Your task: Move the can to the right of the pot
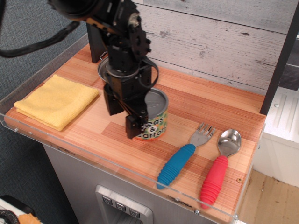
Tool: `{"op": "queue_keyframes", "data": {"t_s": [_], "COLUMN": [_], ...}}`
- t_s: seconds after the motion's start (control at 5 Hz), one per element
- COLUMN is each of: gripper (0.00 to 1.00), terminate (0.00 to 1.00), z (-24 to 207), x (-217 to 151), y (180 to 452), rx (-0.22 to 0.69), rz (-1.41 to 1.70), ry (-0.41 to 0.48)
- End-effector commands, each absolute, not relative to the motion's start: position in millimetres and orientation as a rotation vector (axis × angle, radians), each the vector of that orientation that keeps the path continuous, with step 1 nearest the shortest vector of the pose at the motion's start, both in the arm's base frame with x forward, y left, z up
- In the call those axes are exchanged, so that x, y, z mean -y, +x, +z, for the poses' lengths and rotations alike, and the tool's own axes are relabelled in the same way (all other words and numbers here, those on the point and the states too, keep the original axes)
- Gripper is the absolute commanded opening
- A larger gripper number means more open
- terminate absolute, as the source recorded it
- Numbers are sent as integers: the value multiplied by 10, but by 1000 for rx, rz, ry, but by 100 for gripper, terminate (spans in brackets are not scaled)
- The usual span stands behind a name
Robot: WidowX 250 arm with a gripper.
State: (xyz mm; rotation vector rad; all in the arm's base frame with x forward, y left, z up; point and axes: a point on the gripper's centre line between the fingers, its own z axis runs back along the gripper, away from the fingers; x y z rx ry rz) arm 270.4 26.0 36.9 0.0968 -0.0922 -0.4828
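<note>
The wooden counter (196, 105) has the arm parked over the pot (103, 69), which is mostly hidden, only a bit of rim peeking out behind. The can (157, 116) sits upright just right of and in front of it, mid-counter. The gripper (122, 116) is pressed against the can's left side; can't tell if the jaws actually clamp it. Looks like a light, rigid toy tin with a smooth label, so probably slippery. I'd grab low across the sides.
</note>
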Motion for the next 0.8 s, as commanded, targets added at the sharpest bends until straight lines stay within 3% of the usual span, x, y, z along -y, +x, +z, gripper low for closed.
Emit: {"op": "queue_keyframes", "data": {"t_s": [0.0,0.6], "gripper": [100,100], "terminate": [0,0], "z": [441,440], "x": [-222,-129], "y": [2937,3229], "rx": [129,186], "rz": [-450,-400], "ry": [133,135]}}
